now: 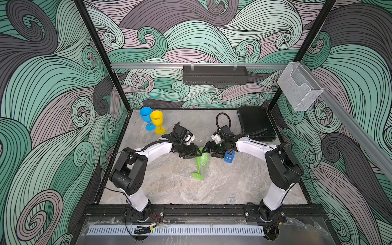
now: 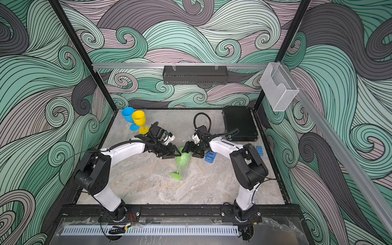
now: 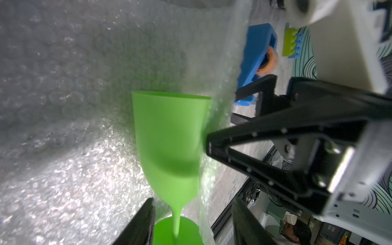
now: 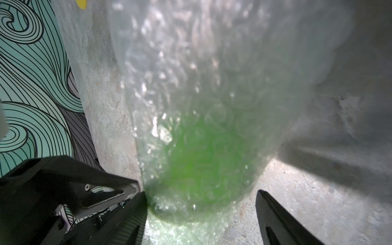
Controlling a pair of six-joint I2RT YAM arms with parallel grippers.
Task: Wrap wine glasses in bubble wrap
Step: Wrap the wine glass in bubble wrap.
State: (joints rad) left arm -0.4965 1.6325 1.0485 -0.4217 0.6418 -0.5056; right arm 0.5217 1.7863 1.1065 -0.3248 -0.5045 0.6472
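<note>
The left gripper [image 3: 193, 203] jaws stand apart, astride the stem of the green goblet [image 3: 167, 137], gripping nothing. The right gripper [image 4: 201, 192] jaws stand wide around the bowl, which is covered by bubble wrap [image 4: 191, 84]; one finger appears to touch the wrap. The goblet lies on its side mid-table. The blue goblet [image 1: 146, 115] and yellow goblet [image 1: 156, 118] stand upright, far left.

Table [image 1: 233, 186] bears bubble wrap [image 3: 63, 148]; blue goblet [image 1: 146, 114]; yellow goblet [image 1: 156, 118]; dispenser [image 1: 229, 157]; case [image 1: 255, 124].
</note>
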